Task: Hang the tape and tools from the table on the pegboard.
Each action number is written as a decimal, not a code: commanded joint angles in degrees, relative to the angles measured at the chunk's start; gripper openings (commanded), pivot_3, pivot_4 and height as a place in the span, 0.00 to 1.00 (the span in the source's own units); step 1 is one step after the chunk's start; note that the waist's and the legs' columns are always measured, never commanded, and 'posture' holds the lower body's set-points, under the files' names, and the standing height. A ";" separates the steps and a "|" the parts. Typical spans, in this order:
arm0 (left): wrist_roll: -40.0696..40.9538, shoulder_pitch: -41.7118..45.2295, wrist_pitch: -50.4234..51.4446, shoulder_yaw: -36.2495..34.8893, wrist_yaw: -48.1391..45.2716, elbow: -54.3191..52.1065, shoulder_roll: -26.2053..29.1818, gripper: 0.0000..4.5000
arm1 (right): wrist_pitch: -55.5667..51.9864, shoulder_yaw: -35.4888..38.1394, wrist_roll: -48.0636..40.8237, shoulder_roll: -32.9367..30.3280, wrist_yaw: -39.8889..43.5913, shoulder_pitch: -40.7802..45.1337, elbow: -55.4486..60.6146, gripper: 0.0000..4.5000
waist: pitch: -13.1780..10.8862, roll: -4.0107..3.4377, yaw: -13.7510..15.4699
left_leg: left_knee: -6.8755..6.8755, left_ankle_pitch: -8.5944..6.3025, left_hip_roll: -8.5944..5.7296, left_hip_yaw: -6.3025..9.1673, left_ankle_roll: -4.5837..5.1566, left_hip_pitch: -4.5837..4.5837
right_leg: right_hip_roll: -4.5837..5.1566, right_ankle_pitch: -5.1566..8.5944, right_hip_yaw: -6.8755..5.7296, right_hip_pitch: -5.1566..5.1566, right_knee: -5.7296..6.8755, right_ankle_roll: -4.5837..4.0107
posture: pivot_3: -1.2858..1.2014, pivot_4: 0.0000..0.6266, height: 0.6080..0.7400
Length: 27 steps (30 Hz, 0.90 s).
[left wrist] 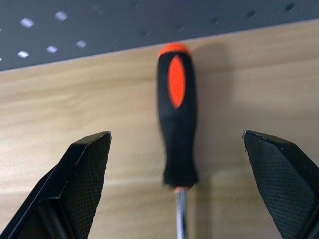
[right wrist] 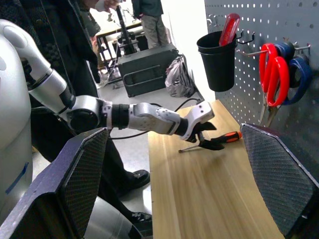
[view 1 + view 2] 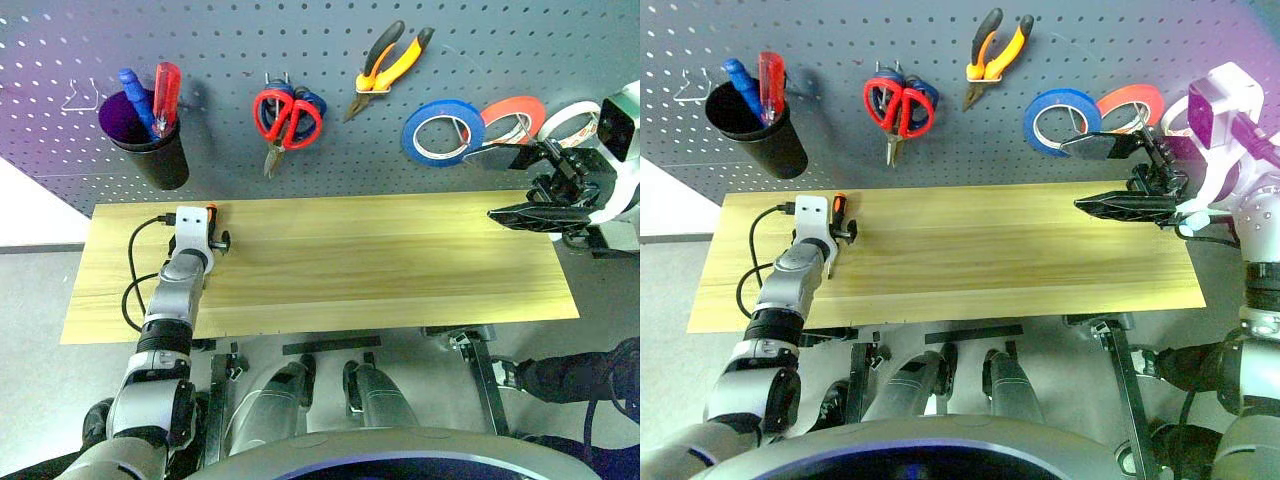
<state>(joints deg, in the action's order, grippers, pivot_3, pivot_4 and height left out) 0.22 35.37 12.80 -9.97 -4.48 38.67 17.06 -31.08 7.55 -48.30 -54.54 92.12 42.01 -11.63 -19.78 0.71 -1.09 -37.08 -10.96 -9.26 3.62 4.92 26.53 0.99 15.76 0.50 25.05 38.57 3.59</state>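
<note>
A: How much is on the pegboard (image 3: 330,150) by now?

B: Nearly all of it, I'd say. The cream-white masking tape (image 3: 568,122) hangs at the far right, next to the red-orange roll (image 3: 515,115) and the blue roll (image 3: 443,132). The orange-and-black pliers (image 3: 388,68) are on a hook up top, and the red-handled scissors (image 3: 283,118) hang with a blue-handled pair (image 3: 309,103) behind them.

A: And the wooden table (image 3: 350,270)?

B: Only the small screwdriver (image 1: 176,119) lies there, at the back left edge near the board, its orange-and-black handle toward the board.

A: So that's what's left?

B: Looks like it. The left gripper (image 1: 179,184) has its jaws spread wide with the screwdriver between them, not touching it. The right gripper (image 3: 520,185), also spread and empty, hangs in front of the tape rolls.

A: Where would it go?

B: Likely the black cup (image 3: 150,140) with the blue and red screwdrivers (image 3: 152,100).
</note>
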 commanded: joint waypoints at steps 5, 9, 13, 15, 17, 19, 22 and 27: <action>0.08 2.96 -2.48 -0.05 1.72 5.97 0.23 0.99 | 0.34 2.16 0.63 -1.04 0.37 -0.57 2.08 1.00 | 0.00 0.01 -0.12 | 0.00 0.01 0.00 -0.11 -0.01 0.01 | 0.04 -0.01 0.00 0.04 0.01 0.03 | 0.46 0.58 1.00; -1.09 3.73 -2.30 0.83 2.98 8.36 0.61 0.99 | 0.14 2.67 0.88 -1.08 0.37 -0.84 2.06 1.00 | 0.00 0.01 -0.09 | 0.00 0.01 0.00 -0.16 -0.01 0.01 | 0.07 -0.03 0.00 0.04 0.01 0.05 | 0.46 0.58 1.00; 0.78 4.62 -1.79 -0.41 2.21 9.76 0.07 0.86 | 0.28 2.88 1.49 -1.17 0.37 -0.88 1.75 1.00 | 0.00 0.00 -0.13 | -0.02 -0.14 0.00 -0.20 0.23 -0.01 | 0.09 -0.05 0.00 0.03 0.01 0.08 | 0.46 0.58 1.00; 0.86 5.04 -0.44 -0.27 2.42 9.89 -0.01 0.73 | 0.24 2.95 1.45 -1.23 0.37 -1.02 1.80 1.00 | 0.00 0.00 -0.16 | -0.02 -0.14 0.00 -0.22 0.22 -0.01 | 0.09 -0.05 0.00 0.04 0.01 0.09 | 0.46 0.58 1.00; 0.57 5.05 1.29 0.11 2.95 9.88 0.01 0.58 | 0.36 3.07 1.68 -1.13 0.37 -1.02 1.83 1.00 | 0.00 0.00 -0.16 | -0.02 -0.12 0.00 -0.23 0.21 -0.01 | 0.09 -0.05 0.00 0.04 0.01 0.10 | 0.46 0.58 1.00; 1.29 4.72 3.11 -0.35 2.96 9.08 -0.35 0.43 | 0.52 3.10 1.94 -1.02 0.37 -0.94 1.67 1.00 | 0.00 0.00 -0.21 | -0.02 -0.13 0.01 -0.23 0.21 -0.02 | 0.09 -0.05 0.00 0.04 0.01 0.10 | 0.46 0.58 1.00; 2.41 4.20 4.82 -0.79 2.43 7.68 -0.76 0.19 | 0.67 3.08 2.10 -1.00 0.37 -0.91 1.53 1.00 | 0.00 0.00 -0.23 | -0.02 -0.13 0.01 -0.25 0.21 -0.03 | 0.10 -0.05 0.00 0.04 0.04 0.10 | 0.46 0.58 1.00; 3.69 3.57 7.75 -1.63 2.74 6.27 -1.17 0.16 | 0.66 2.90 2.35 -0.74 0.37 -0.56 1.20 1.00 | 0.00 0.00 -0.14 | -0.03 -0.13 0.01 -0.26 0.21 -0.02 | 0.11 -0.05 0.00 0.05 0.04 0.10 | 0.46 0.58 1.00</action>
<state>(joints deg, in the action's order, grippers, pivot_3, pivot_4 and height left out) 3.15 40.78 18.54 -11.33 -1.69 44.81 16.29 -30.87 8.16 -45.67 -54.61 92.12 40.97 -11.37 -19.78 0.71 -1.23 -37.11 -11.08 -9.26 3.35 5.13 26.50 1.10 15.71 0.51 25.09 38.62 3.69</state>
